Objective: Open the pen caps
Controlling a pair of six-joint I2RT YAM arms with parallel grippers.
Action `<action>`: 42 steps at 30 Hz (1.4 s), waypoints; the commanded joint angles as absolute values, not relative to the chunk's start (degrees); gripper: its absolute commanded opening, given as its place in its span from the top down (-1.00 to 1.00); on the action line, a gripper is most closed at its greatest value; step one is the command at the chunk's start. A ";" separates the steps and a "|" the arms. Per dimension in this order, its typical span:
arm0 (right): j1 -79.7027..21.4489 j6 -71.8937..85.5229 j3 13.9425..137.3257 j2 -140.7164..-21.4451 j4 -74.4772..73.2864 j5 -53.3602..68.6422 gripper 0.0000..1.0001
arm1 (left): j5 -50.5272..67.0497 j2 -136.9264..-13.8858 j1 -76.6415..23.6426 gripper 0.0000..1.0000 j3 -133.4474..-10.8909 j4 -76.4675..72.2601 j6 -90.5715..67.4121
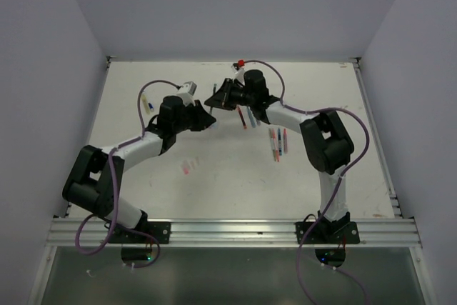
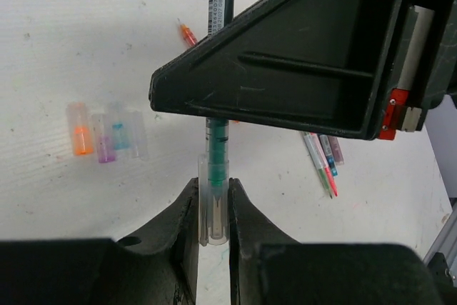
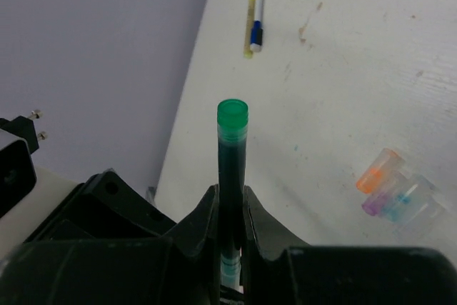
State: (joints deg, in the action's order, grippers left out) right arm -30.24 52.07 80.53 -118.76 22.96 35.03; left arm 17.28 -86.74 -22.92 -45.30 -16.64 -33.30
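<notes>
Reaching in from both sides, the two arms meet over the far half of the desk, with elbows bent and wrists turned toward each other. The left gripper (image 2: 213, 201) is clenched on a clear cap (image 2: 214, 223), with a finger pressing on each side. The cap sits over the tip of a green pen (image 3: 232, 155). The pen runs straight from the cap into the right gripper (image 3: 230, 201), which grasps the barrel tightly, and the green end stands out past its fingers. In the left wrist view, the black body of the right gripper hides the middle of the pen. On the desk below, four loose caps (image 2: 106, 144), orange, purple, blue and clear, lie together near the middle. Several pens (image 1: 278, 141) lie to the right of the middle, and one blue pen (image 3: 255, 12) lies near the left edge.
</notes>
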 commanded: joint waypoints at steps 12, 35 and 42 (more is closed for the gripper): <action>-27.95 64.59 91.75 -122.07 24.32 29.16 1.00 | 30.23 -82.36 -24.52 1.00 -28.40 -42.79 -40.07; -28.92 22.86 70.85 -96.95 -28.73 1.50 1.00 | -5.62 -69.17 -21.80 1.00 -31.47 -3.52 -38.23; -28.92 20.66 65.22 -96.50 -28.22 -0.78 1.00 | -8.35 -66.01 -21.18 1.00 -27.34 -0.53 -41.22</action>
